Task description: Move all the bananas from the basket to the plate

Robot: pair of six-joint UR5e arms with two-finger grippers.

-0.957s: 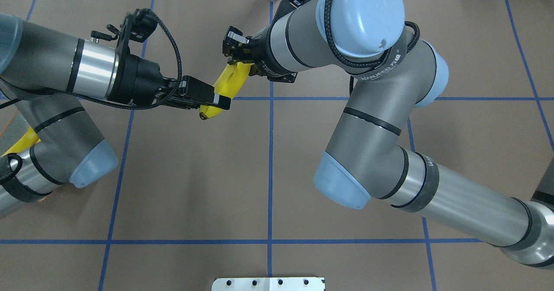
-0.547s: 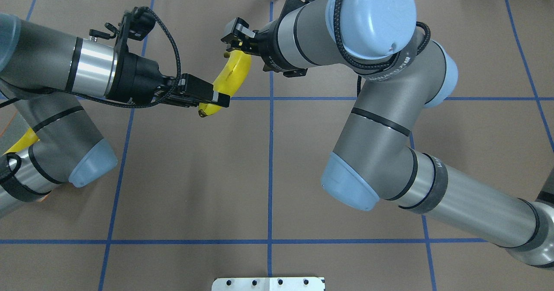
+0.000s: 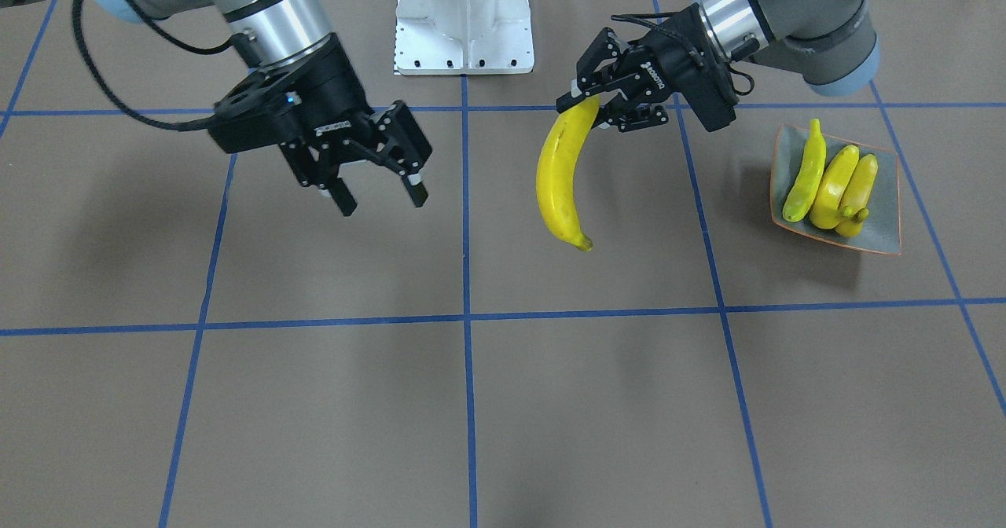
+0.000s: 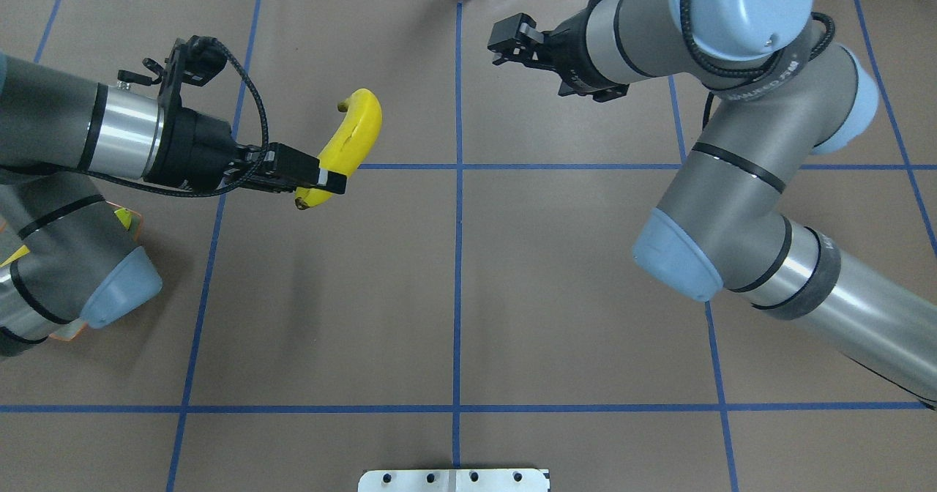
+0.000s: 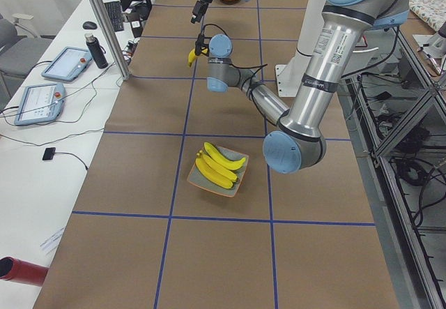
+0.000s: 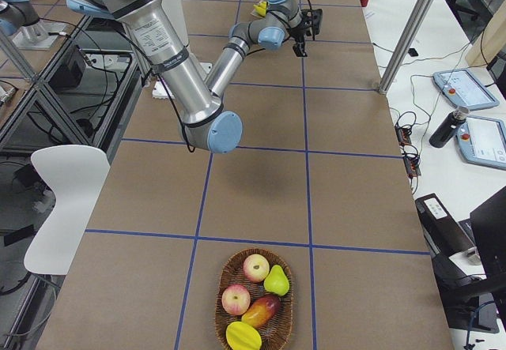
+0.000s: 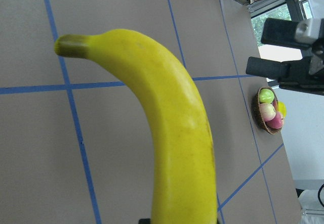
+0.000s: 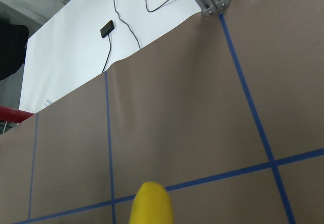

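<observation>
Now, front-facing view: the left tool (image 3: 585, 110) is clamped on one end of a banana (image 3: 554, 178). It hangs clear of the worktop (image 3: 597, 410), free end toward 6 o'clock. The plate (image 3: 886, 198) lies at 3 o'clock of it, well apart, with three bananas (image 3: 835, 186) side by side on it. The right tool (image 3: 381, 196), at 9 o'clock, is empty, fingers apart.

Overhead view: the pinch sits close to one tip, and most of the banana's length sticks out toward 1 o'clock. Risk: smooth skin and a long lever, so it may pivot or slip in the pinch during the swing to the plate.

Left-end view: the plate looks nearly full. Risk: a fourth banana laid on the others rolls over the rim or nudges a neighbour out.

Right-end view: the basket (image 6: 219, 299) shows other fruit (image 6: 254, 269) but no banana that I can make out.

Left wrist view: the banana fills the frame, stem at 10 o'clock.

Right wrist view: only a yellow tip shows, at 6 o'clock.
</observation>
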